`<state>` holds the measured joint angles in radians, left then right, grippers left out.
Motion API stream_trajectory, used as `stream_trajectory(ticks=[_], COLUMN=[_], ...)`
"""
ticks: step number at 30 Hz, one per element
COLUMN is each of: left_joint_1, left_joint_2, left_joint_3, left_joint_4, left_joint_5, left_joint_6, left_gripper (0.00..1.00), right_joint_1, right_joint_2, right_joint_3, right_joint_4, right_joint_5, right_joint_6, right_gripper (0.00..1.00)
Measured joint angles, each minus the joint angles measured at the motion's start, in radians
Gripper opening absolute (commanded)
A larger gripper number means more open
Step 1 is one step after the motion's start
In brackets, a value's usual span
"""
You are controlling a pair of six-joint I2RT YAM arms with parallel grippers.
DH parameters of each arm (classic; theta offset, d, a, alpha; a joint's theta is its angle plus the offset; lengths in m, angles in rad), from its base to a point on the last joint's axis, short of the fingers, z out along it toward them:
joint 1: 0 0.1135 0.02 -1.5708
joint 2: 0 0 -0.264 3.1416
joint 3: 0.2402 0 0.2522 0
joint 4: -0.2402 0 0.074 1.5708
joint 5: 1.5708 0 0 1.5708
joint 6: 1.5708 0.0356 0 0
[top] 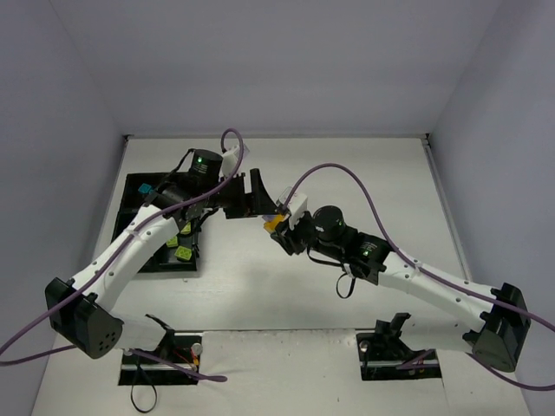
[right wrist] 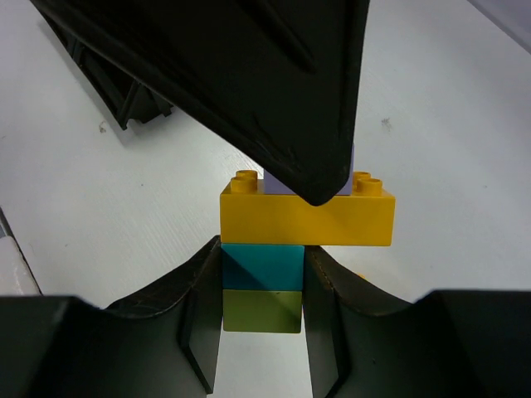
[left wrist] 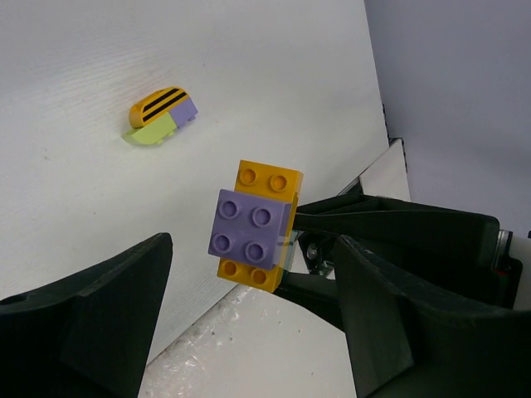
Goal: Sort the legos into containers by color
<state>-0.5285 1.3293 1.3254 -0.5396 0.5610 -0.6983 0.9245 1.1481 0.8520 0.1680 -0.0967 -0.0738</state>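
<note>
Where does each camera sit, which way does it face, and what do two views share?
Top external: above, behind; looks down on table, both arms.
Left wrist: past its own open left gripper at the brick stack.
Right wrist: past its right gripper clamping that stack.
Both wrist views share the orange brick.

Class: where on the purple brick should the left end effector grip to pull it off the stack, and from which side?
Grip the purple brick by its two flat side walls, coming stud-end on, opposite the right end effector clamping the stack. The orange brick overhangs its other two sides, and studs give no flat hold.
</note>
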Motion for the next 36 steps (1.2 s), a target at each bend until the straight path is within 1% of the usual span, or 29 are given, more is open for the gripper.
stream_trajectory(ticks=[3, 8, 9, 10, 12, 13, 15, 16, 17, 22, 27, 36], left_joint_1=[-0.009, -0.018, -0.021, -0.021, -0.021, -0.021, -0.02, -0.021, -0.021, -0.018, 0.014, 0.188], left_joint_2=[0.016, 0.038, 0.042, 0.045, 0.049, 0.049, 0.049, 0.049, 0.049, 0.049, 0.049, 0.041], left_joint_3=[0.0, 0.0, 0.0, 0.0, 0.0, -0.002, -0.008, -0.011, -0.014, -0.027, -0.03, -0.029], left_joint_4=[0.004, 0.021, 0.024, 0.026, 0.035, 0.041, 0.06, 0.068, 0.074, 0.082, 0.078, 0.046], left_joint_5=[0.0, 0.0, 0.001, 0.003, 0.014, 0.021, 0.035, 0.042, 0.046, 0.057, 0.11, 0.143], left_joint_6=[-0.01, -0.022, -0.023, -0.025, -0.026, -0.022, -0.016, -0.018, -0.019, -0.014, 0.002, 0.069], left_gripper=[0.64, 0.45, 0.4, 0.3, 0.18, 0.1, 0.07, 0.02, 0.0, 0.0, 0.0, 0.0], right_joint_1=[0.0, 0.0, 0.0, 0.0, 0.0, 0.0, -0.003, -0.003, -0.003, -0.002, -0.002, -0.002], right_joint_2=[0.0, -0.006, -0.01, -0.014, -0.024, -0.031, -0.042, -0.047, -0.05, -0.061, -0.082, -0.1], right_joint_3=[-0.003, -0.013, -0.015, -0.017, -0.019, -0.021, -0.022, -0.024, -0.027, -0.048, -0.077, -0.12], right_joint_4=[-0.001, -0.001, -0.002, -0.001, -0.004, -0.006, -0.012, -0.015, -0.016, -0.008, 0.015, -0.024], right_joint_5=[-0.005, -0.005, -0.005, -0.005, -0.005, -0.005, -0.004, -0.001, -0.001, -0.002, -0.007, -0.01], right_joint_6=[-0.001, -0.001, -0.001, -0.001, -0.001, 0.001, 0.002, 0.002, 0.002, 0.002, 0.002, 0.005], right_gripper=[0.0, 0.0, 0.0, 0.0, 0.0, 0.0, 0.0, 0.0, 0.0, 0.0, 0.0, 0.0])
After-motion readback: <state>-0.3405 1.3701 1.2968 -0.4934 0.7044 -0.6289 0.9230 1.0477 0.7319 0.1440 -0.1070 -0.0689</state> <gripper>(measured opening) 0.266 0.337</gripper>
